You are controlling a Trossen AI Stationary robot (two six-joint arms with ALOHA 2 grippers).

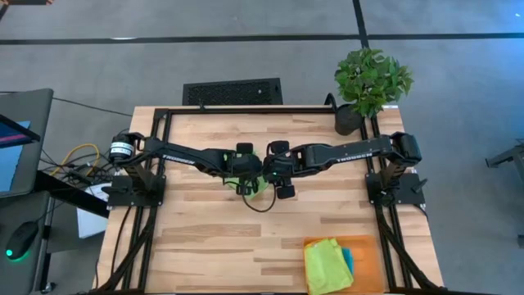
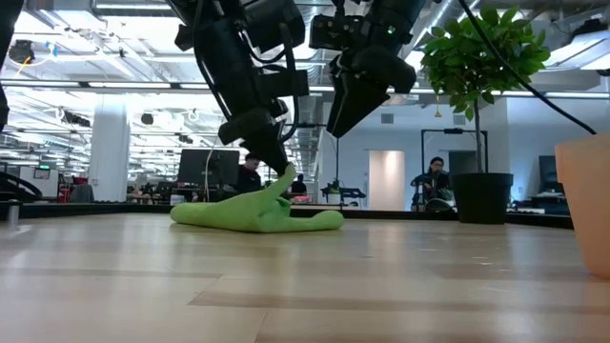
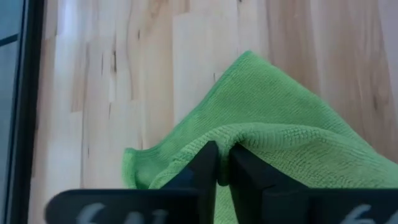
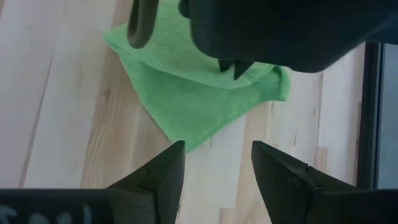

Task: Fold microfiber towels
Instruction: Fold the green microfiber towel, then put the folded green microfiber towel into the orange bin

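Observation:
A lime green microfiber towel (image 2: 257, 213) lies crumpled on the wooden table near its middle; it also shows in the high view (image 1: 254, 184), mostly hidden under the arms. My left gripper (image 3: 222, 168) is shut on it from above. My right gripper (image 4: 214, 163) is open and empty, hovering above the table just right of the towel (image 4: 199, 99). A yellow-green towel (image 1: 327, 264) lies over a teal one (image 1: 349, 257) on the orange mat (image 1: 368, 270) at the near right. My left gripper pinches a raised fold of the green towel (image 3: 249, 134) between its two fingertips, coming from above and slanting down. That part is drawn up into a peak (image 2: 284, 176); the rest of the towel lies on the table.
A potted plant (image 1: 368, 86) stands at the far right corner. A black frame runs along the table's left, right and far edges. Bare wood lies near the front edge to the left of the orange mat.

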